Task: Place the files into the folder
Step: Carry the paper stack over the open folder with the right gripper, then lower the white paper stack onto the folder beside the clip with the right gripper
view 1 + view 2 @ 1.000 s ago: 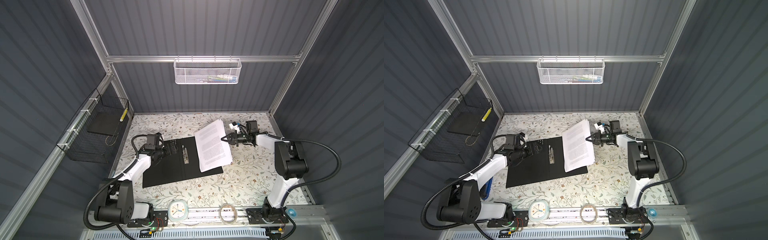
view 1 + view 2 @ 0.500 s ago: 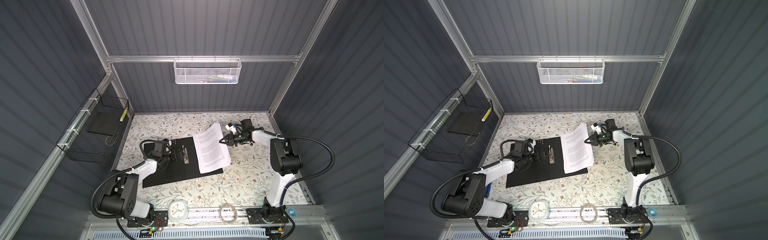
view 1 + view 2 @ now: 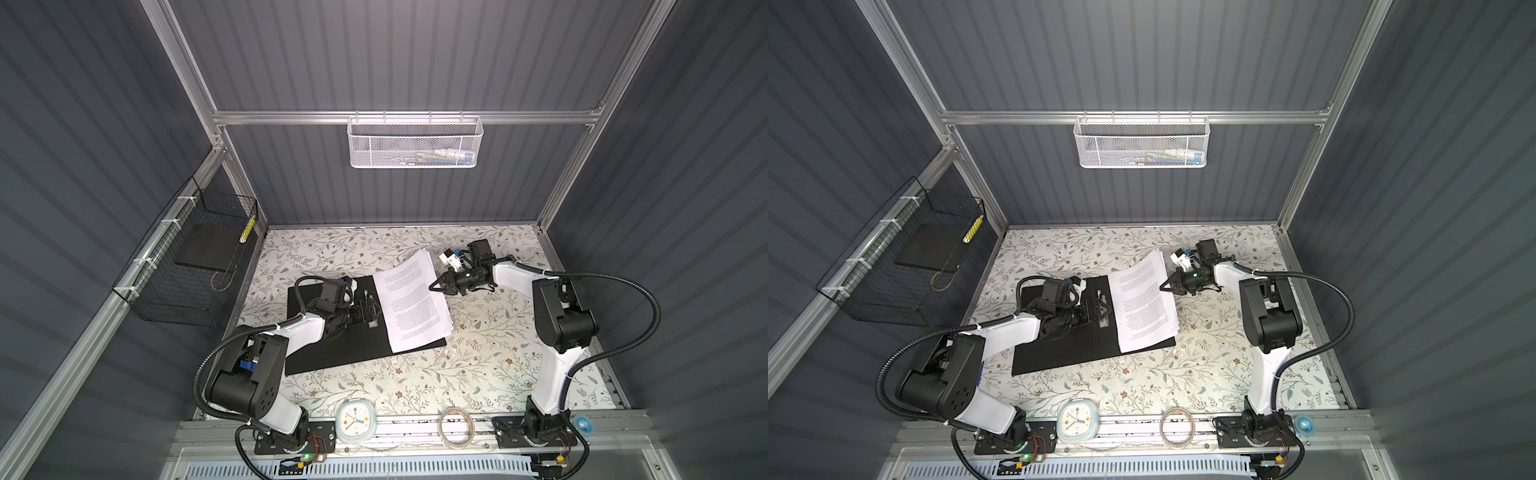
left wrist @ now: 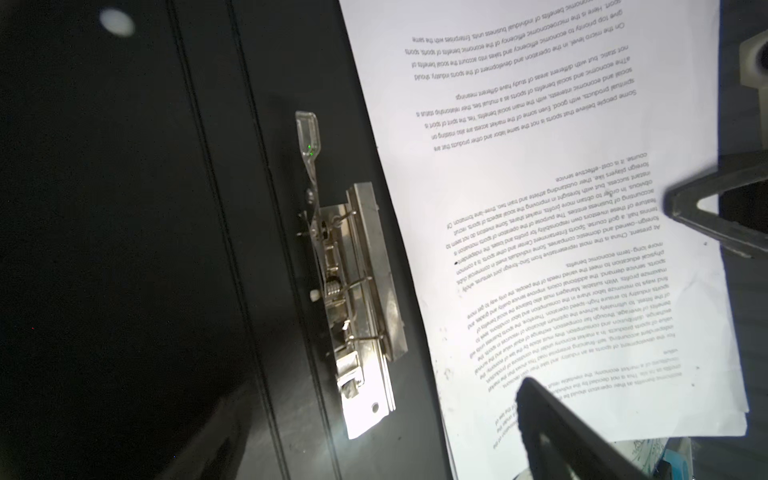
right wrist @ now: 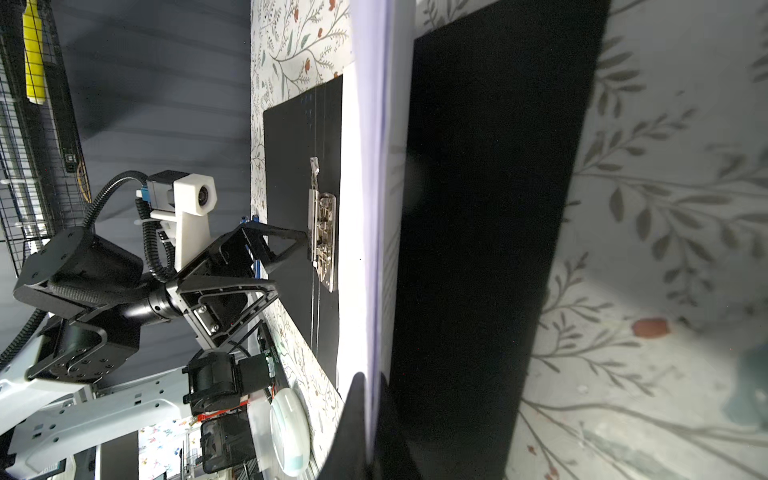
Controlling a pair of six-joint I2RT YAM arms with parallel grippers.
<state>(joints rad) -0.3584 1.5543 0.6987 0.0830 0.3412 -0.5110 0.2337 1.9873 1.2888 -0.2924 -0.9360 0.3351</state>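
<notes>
Right hand (image 3: 435,286), closed, pinches the outer edge of the files (image 3: 411,307); the sheets lie on the right half of the open folder (image 3: 332,353), the pinched edge raised. Left hand (image 3: 371,312), spread wide and empty, hovers at the folder's metal clip (image 4: 357,291).

Floral-print tabletop (image 3: 490,357), seen from above in both top views.
Open folder (image 3: 336,353), black inner faces up, lies flat left of centre, slightly skewed. Alarm clock (image 3: 355,424) and tape roll (image 3: 455,432) sit at the front edge, lower centre.
</notes>
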